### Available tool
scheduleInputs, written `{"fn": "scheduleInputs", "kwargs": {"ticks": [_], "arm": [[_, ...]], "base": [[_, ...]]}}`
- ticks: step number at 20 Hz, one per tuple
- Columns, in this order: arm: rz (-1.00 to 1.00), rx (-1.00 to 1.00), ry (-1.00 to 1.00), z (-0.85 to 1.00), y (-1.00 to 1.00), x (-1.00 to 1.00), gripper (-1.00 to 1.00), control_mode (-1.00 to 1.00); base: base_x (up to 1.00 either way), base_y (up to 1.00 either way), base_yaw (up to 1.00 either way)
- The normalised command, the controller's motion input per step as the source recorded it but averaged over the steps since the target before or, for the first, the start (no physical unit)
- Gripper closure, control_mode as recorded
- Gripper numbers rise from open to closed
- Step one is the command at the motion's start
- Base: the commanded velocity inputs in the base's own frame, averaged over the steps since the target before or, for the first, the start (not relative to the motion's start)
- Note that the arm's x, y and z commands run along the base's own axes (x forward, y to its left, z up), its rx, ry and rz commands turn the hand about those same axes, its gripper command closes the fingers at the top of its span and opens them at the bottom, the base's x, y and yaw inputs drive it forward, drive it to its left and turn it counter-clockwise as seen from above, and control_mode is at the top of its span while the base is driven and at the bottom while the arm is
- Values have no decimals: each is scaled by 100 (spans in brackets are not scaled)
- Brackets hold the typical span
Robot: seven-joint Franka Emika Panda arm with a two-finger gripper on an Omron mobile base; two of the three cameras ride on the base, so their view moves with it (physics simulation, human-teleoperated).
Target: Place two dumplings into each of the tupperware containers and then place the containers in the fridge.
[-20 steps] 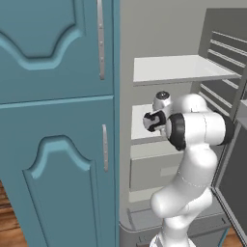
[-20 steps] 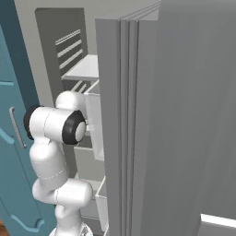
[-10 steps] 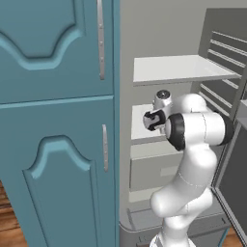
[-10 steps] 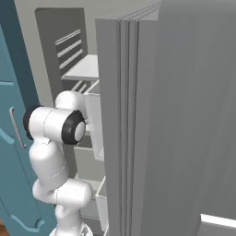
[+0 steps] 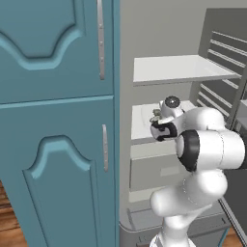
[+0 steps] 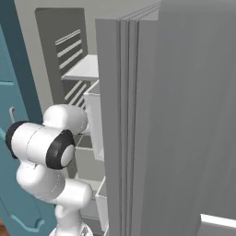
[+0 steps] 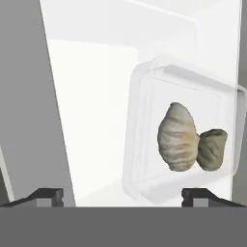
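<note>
Gripper [image 7: 122,194]: jaws apart, nothing held.
Whitish square tupperware container [image 7: 144,120]: 2 beige crimped dumplings [image 7: 190,137] inside, on fridge shelf [image 7: 91,116].
Risk: container may be knocked on withdrawal.

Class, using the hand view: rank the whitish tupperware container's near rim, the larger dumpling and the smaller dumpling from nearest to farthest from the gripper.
1. Whitish square tupperware container, near rim just beyond the gripper.
2. Larger beige crimped dumpling, centre of tray.
3. Smaller grey-beige dumpling, beside it; these two are nearly level.

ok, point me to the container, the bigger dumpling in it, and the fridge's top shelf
container [image 7: 144,120], hand view, bare floor of the tray left of the dumplings
bigger dumpling [image 7: 177,137], hand view, middle of its crimped body
top shelf [image 5: 178,67], left base view, its flat upper surface
</note>
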Motion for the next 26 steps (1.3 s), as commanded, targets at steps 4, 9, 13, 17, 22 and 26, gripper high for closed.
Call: {"fn": "scheduleInputs", "kwargs": {"ticks": [4,9,13,17,22,26], "arm": [[-10,0,6,85,0,-38,-100,-100],[-9,3,18,43,0,-61,-100,-100],[-5,7,8,0,0,-68,-100,-100],[-18,15,1,2,0,-83,-100,-100],[-53,16,-2,7,2,-39,-100,-100],[-68,24,0,14,0,-19,-100,-100]], "base": [[0,0,0],[0,0,0],[0,0,0],[0,0,0],[0,0,0],[0,0,0]]}}
